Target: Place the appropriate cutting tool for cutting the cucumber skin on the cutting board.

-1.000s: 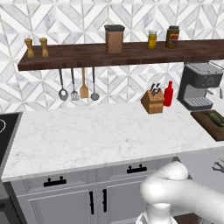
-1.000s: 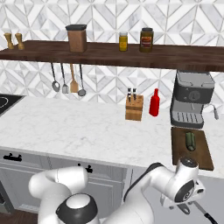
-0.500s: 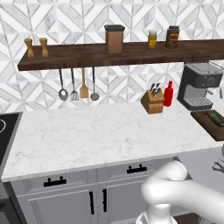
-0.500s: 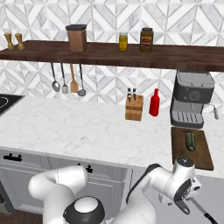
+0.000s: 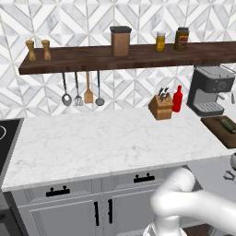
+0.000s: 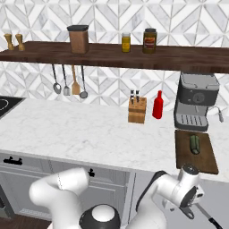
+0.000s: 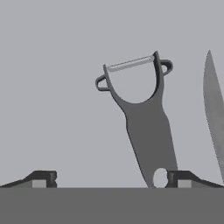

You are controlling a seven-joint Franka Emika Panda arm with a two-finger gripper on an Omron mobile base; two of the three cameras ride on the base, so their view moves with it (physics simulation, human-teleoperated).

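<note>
A grey Y-shaped peeler lies flat on a plain grey surface, blade end away from me. My gripper hangs over it, open, and its right fingertip is beside the holed end of the handle. Nothing is held. The dark brown cutting board lies on the counter in front of the coffee machine, with the small green cucumber on its far half. The board and cucumber also sit at the right edge of the left base view. My hand is low, below the counter's edge near the board.
A knife blade lies right of the peeler. On the counter stand a knife block, a red bottle and a coffee machine. Utensils hang under the wall shelf. A cooktop is at the far left.
My hand has shifted only slightly, low at the right. The gripper has taken hold of nothing, and the things on the counter stand as before.
</note>
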